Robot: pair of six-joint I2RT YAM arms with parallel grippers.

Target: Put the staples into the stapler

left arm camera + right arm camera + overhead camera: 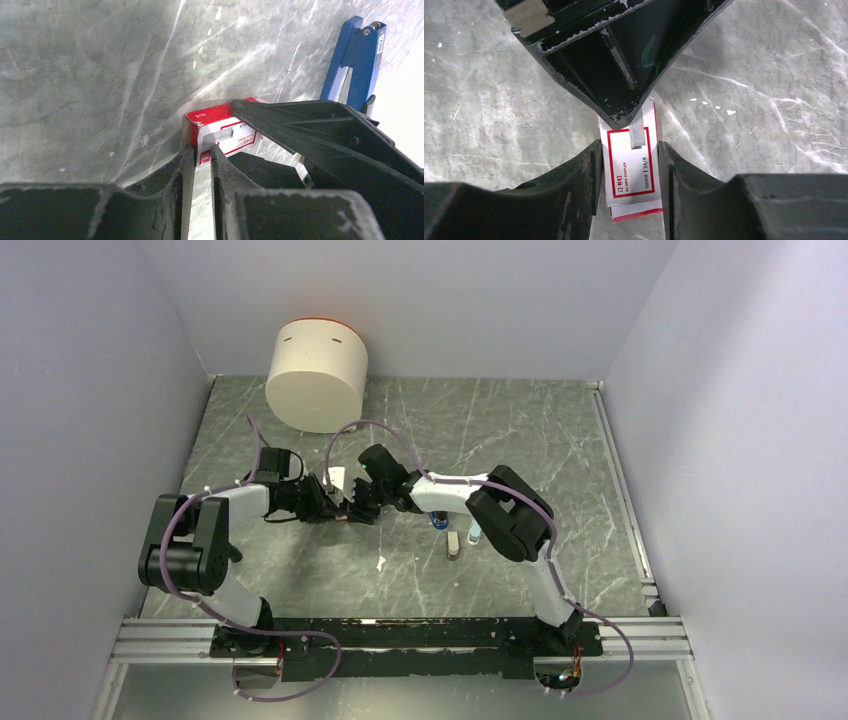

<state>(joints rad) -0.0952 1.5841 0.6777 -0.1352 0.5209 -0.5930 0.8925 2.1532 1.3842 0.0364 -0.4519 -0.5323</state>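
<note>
The staples are a small red box with a white label, lying on the marble table between the two grippers. My right gripper is part open around it, one finger beside each long side. My left gripper comes from the opposite end, and its narrow jaws pinch the box's end wall. In the top view the two grippers meet left of centre, left and right. The blue stapler lies beyond the box with its silver channel showing. In the top view its blue end peeks out under the right arm.
A big white cylinder stands at the back left. A small tan piece and a pale-blue piece lie by the right arm's elbow. A tiny white bit lies in front of the grippers.
</note>
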